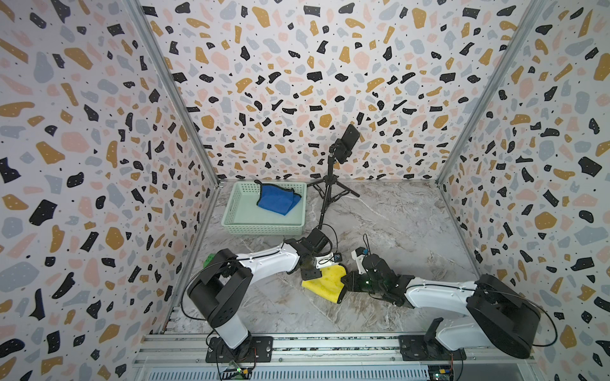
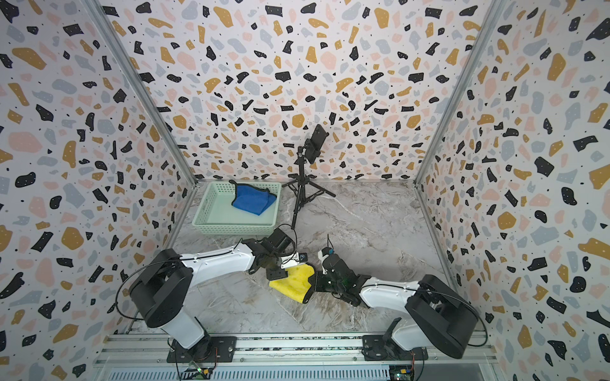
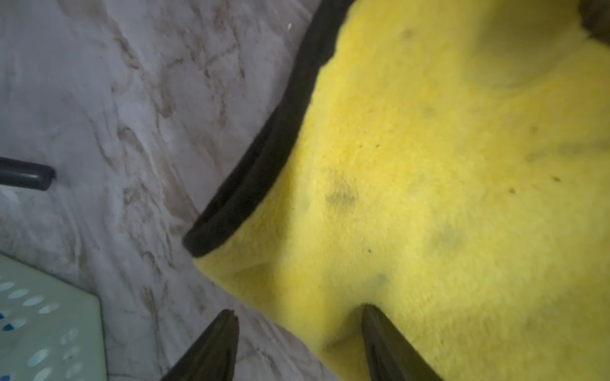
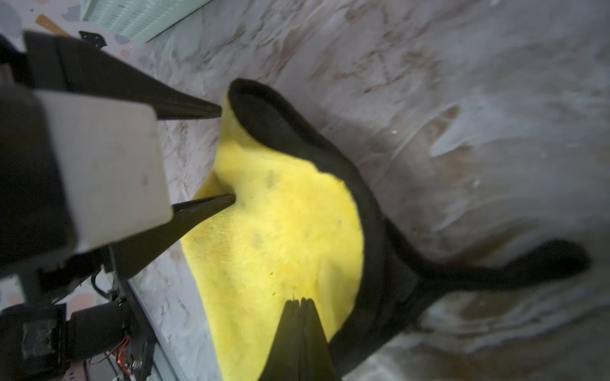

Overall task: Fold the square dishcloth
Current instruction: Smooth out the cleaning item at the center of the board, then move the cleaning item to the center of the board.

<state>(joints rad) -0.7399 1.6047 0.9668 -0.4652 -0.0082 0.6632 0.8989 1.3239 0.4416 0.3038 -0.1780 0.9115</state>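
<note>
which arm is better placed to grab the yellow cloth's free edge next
Left, probably: left gripper open, jaws straddling an edge of the yellow dishcloth; right gripper is shut on it.

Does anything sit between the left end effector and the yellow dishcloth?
Nothing visible does. The left end effector is open at a corner of the yellow dishcloth, one finger on the pile, the other over bare marble table. The right end effector is shut on the opposite edge.

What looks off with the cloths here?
The yellow dishcloth carries several dark smudges and lies rumpled, its black hem curled up. The blue cloth sits crumpled in the basket, not folded flat.
</note>
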